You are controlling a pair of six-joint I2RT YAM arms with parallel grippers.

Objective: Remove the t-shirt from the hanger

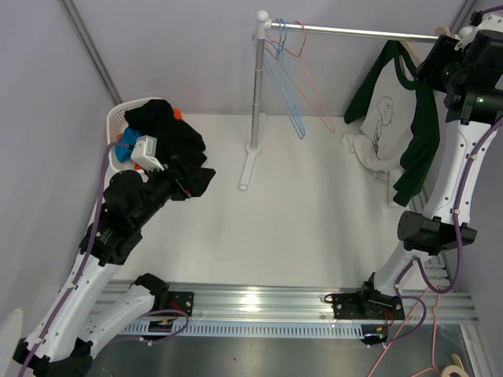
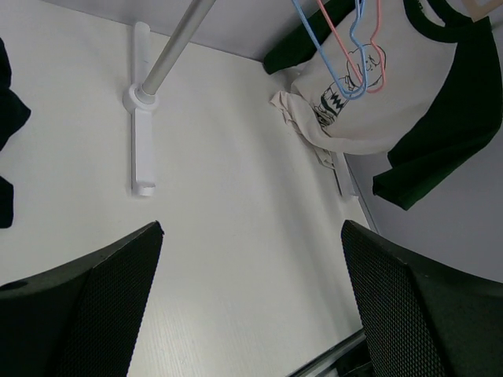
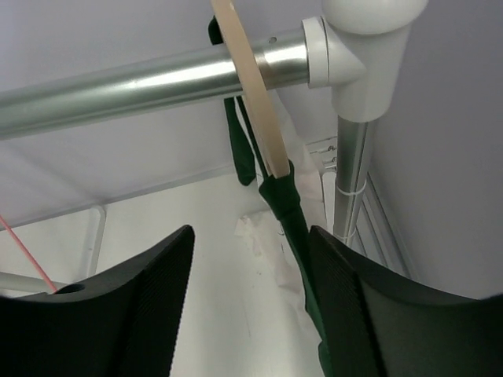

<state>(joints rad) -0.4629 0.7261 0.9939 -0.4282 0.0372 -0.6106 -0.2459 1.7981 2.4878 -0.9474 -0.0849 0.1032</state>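
I count two arms, one t-shirt (image 1: pixel 385 118), one wooden hanger (image 3: pixel 251 86), one pink hanger (image 1: pixel 330 127) and what look like two blue hangers (image 1: pixel 297 126). The cream, green-sleeved shirt hangs on the wooden hanger at the rail's (image 1: pixel 354 31) right end. The single white basket (image 1: pixel 118 118) holds dark clothes (image 1: pixel 169 129). My right wrist view shows the right gripper (image 3: pixel 251 236), its jaws part-spread either side of the green collar, gripping nothing. The left gripper (image 2: pixel 251 236) gapes wide, holding nothing.

Hidden inside the t-shirt (image 1: pixel 385 118), part of the hanger (image 3: pixel 253 102). Cut off at the overhead view's right edge, part of the right arm (image 1: pixel 471 86).
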